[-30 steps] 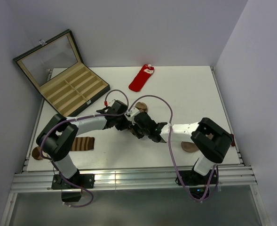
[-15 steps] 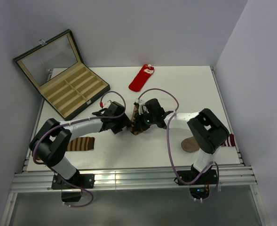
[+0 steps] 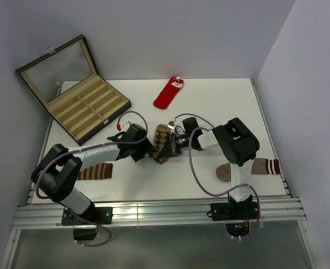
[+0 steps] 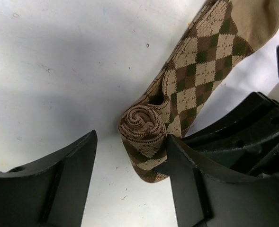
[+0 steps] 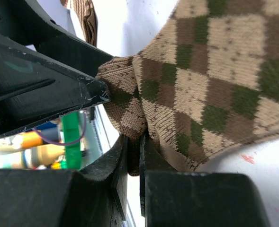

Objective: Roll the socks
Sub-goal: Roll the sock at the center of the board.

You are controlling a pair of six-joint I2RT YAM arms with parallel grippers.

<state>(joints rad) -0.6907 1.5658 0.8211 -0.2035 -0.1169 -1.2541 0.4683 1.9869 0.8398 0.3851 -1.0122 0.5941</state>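
Observation:
The argyle sock (image 3: 162, 141) lies mid-table, its near end wound into a tight roll (image 4: 143, 136) and its flat part (image 4: 210, 52) stretching away. My left gripper (image 4: 130, 140) stands open astride the roll, whose side rests against the right finger (image 4: 191, 184); the left finger stands apart. My right gripper (image 5: 133, 153) is shut on a fold of argyle fabric (image 5: 130, 109) at the roll's edge, reaching in from the right (image 3: 175, 142). The red sock (image 3: 168, 93) with its white cuff lies flat at the table's far edge, away from both grippers.
An open compartment box (image 3: 75, 98) sits at the far left. A brown-and-cream striped sock (image 3: 96, 171) lies by the left arm. A tan-brown sock (image 3: 227, 172) with a red-and-white striped cuff lies under the right arm near the front right edge.
The left gripper has opened and now straddles the roll. The right gripper has swung round to the sock's right side and shut on it. More of the argyle sock shows.

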